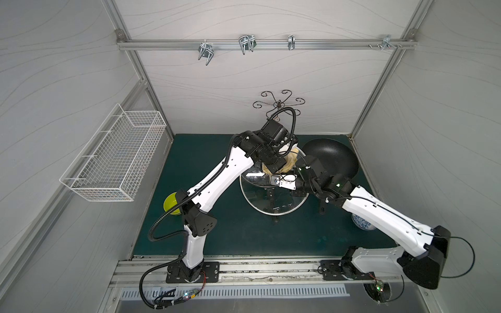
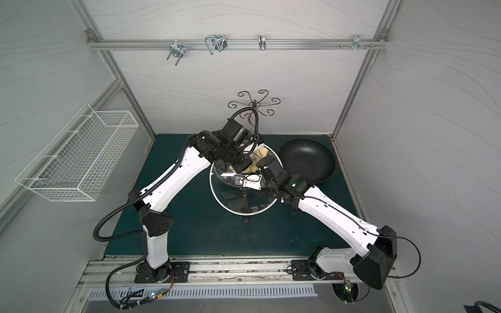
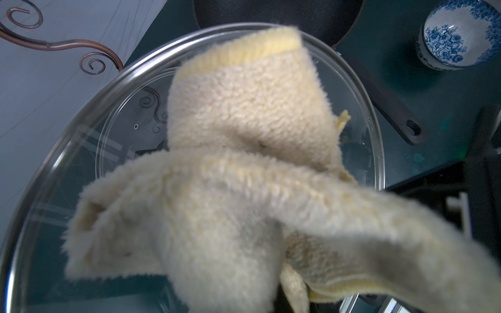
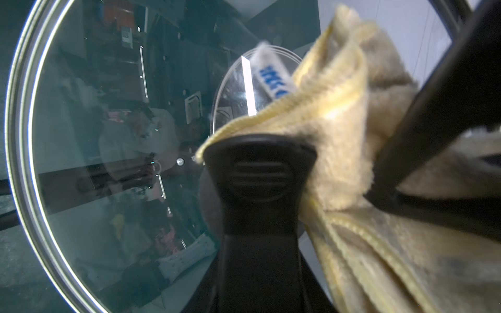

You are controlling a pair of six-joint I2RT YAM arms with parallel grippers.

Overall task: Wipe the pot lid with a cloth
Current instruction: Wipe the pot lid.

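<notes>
- Closest to the arm bases: table (image 1: 244, 238) on the base side of the pot lid (image 1: 271, 214) carries nothing, so that's the widest swing room.
- Green bowl (image 1: 169, 203) sits well apart from the lid on the L-arm side, half under the forearm. Blue-white bowl (image 3: 458, 35) is on the R-arm side. Neither is in the wipe path.
- Lid: R gripper (image 1: 279, 181) has its fingers closed on the black handle (image 4: 260, 189). Lid looks lifted and tilted, w/ a second dark pan under it, prob. to offer the glass as a steady surface.
- Cloth (image 3: 244, 162): bunched against the far part of the lid's glass, touching it. L gripper (image 1: 283, 158) has fingers clamped on it, though fuzz hides them in the wrist view.
- Edges: cloth is near the far rim. Strokes toward lid centre meet handle + R gripper, so bump risk.
- Beyond the lid: black pan (image 1: 333, 157) just beside the right rim. Wire stand (image 1: 279, 104) is behind, near the L wrist cable, so there's little room outward.
</notes>
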